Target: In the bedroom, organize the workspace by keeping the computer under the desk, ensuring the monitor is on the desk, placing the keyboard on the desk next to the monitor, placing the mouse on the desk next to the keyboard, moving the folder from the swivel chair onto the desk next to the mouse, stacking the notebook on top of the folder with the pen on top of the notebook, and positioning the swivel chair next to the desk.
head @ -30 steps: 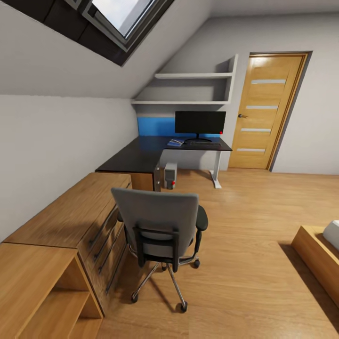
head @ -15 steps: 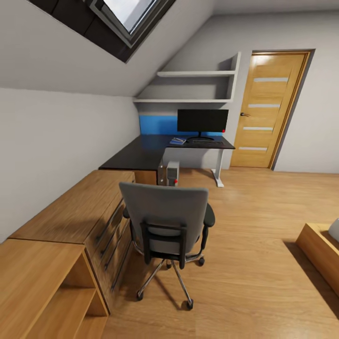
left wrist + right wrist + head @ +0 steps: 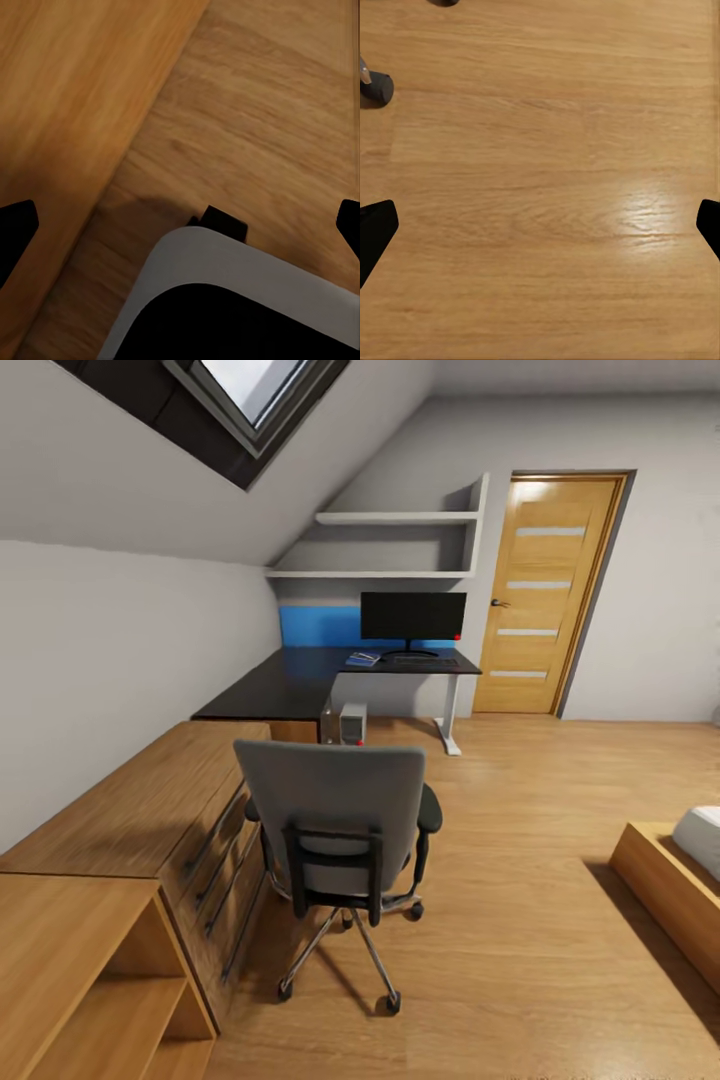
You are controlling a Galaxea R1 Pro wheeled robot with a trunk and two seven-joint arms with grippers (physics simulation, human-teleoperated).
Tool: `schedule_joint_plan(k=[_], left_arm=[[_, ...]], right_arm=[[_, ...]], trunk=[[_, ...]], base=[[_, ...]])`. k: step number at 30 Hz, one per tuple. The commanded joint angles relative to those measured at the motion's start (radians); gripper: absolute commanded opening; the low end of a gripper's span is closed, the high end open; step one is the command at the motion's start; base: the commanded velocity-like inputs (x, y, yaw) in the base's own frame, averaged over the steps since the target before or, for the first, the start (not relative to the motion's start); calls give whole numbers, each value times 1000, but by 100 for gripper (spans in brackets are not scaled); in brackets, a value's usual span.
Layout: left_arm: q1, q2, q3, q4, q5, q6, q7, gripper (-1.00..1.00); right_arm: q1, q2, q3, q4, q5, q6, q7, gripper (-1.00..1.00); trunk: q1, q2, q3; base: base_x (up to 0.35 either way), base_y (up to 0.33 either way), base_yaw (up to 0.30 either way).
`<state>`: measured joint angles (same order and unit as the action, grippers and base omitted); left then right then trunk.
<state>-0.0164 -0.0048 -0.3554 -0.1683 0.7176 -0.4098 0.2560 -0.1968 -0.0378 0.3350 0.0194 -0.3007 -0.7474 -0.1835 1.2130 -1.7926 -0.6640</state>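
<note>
The grey swivel chair (image 3: 335, 830) stands on the plank floor with its tall back towards me, which hides its seat. Beyond it is the L-shaped black desk (image 3: 290, 685). On the desk stand the black monitor (image 3: 412, 616) and, in front of it, the keyboard (image 3: 424, 661). Left of the keyboard lies the flat blue folder (image 3: 362, 658) with a paler slab on it; mouse and pen are too small to tell. The grey computer (image 3: 352, 722) sits on the floor under the desk. My left gripper (image 3: 180, 225) and right gripper (image 3: 540, 225) hang open over the floor, holding nothing.
A low light-wood cabinet (image 3: 130, 810) and an open shelf unit (image 3: 90, 980) run along the left wall beside the chair. A wooden door (image 3: 545, 595) is right of the desk, and a bed frame (image 3: 670, 890) is at the right. A chair castor (image 3: 376, 88) is near my right gripper.
The whole picture has shifted a little to the left and the chair looks slightly nearer, so the camera has moved. The things in the room stay where they were.
</note>
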Motion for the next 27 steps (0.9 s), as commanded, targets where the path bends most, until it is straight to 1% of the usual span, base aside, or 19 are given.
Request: schedule_joint_plan(k=[1, 11, 18, 19, 20, 22, 24, 27], left_arm=[[0, 0, -9, 0, 3, -2, 7, 100], [0, 0, -10, 0, -2, -2, 6, 100], [0, -1, -12, -2, -3, 5, 5, 100], [0, 0, -11, -9, -2, 6, 6, 100], [0, -5, -11, -58, -2, 15, 6, 100], [0, -12, -12, -82, -4, 27, 5, 100], [0, -26, -12, -123, -7, 62, 7, 100], [-1, -34, -12, -178, -9, 110, 9, 100]], right_arm=[[-1, 0, 9, 2, -3, -3, -5, 100], [-1, 1, 9, 2, -3, -3, -5, 100], [-1, 0, 9, 2, -4, 17, -5, 100], [-1, 1, 10, 1, -3, 21, -5, 100], [-1, 2, 9, -2, -2, 25, -6, 100], [-1, 3, 10, -6, -2, 25, -6, 100], [-1, 4, 10, -26, -2, 26, -7, 100], [-2, 4, 9, -68, -2, 29, -10, 100]], trunk=[[4, -8, -4], [42, -78, -34], [69, -127, -55], [73, -134, -59], [77, -141, -62], [84, -155, -68], [92, -169, -74], [104, -190, -84]], base=[[0, 1, -86], [0, 0, -31], [0, 0, -2], [0, 0, 0], [0, 0, 0], [0, 0, 0], [0, 0, 0], [0, 0, 0]])
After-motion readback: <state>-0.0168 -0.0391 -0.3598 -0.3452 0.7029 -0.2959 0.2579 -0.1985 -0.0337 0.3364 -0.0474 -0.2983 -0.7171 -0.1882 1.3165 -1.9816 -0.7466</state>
